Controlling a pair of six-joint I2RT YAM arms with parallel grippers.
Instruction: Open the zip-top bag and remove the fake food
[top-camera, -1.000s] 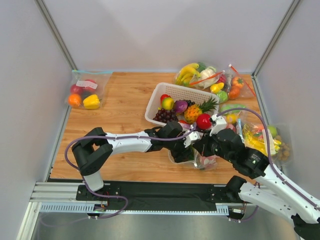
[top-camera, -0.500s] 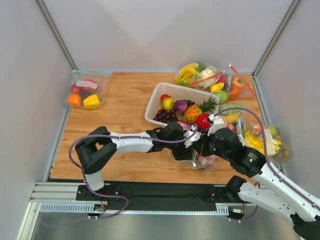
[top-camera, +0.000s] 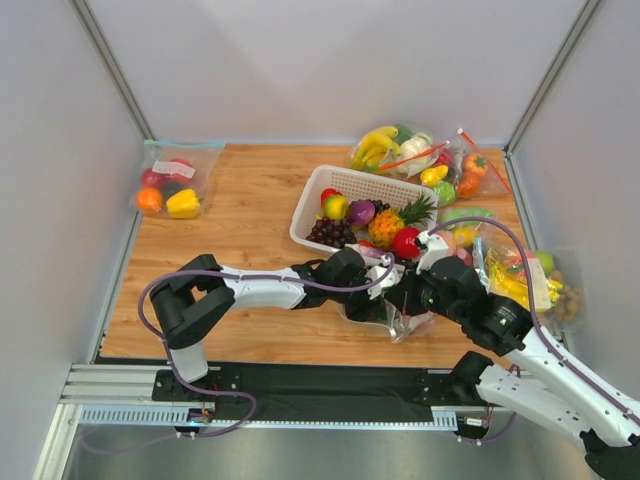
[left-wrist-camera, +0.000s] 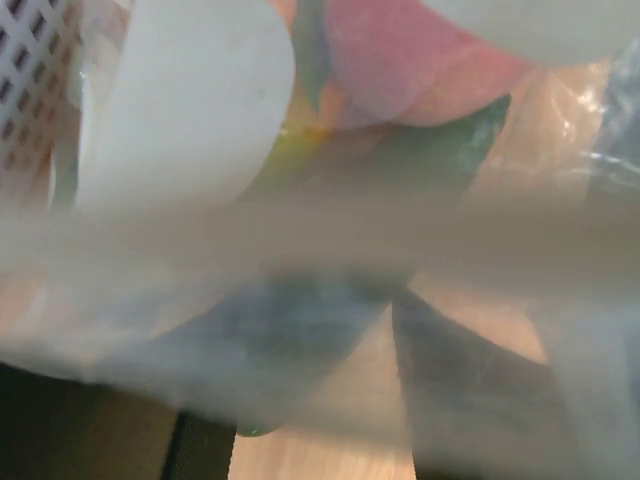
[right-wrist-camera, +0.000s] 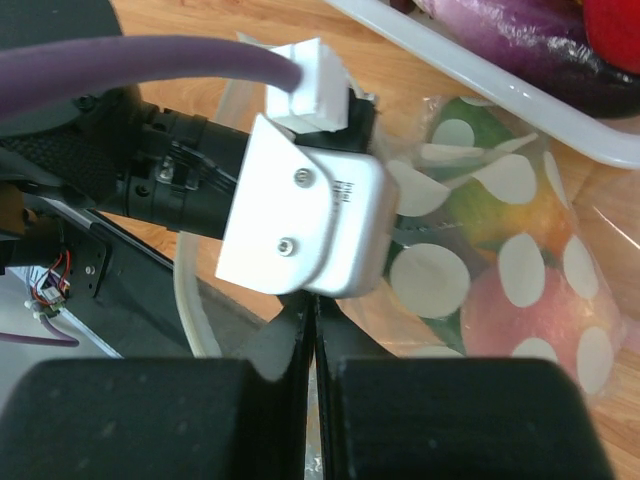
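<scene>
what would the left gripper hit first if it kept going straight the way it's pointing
The zip-top bag. The left gripper points right into its clear film, and its wrist camera shows the plastic close up. Just behind that lies the fake food, though how deep is unclear.

Zip-top bag (left wrist) blurred

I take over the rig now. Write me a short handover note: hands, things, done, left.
Right hand: shut, pinching film of the zip-top bag.
Left hand: at the bag; open or shut not visible, plastic covers its camera.
Fake food: inside the bag, near the white basket.
Done: bag gripped. Left: open the zip if shut, take the food out.
</scene>
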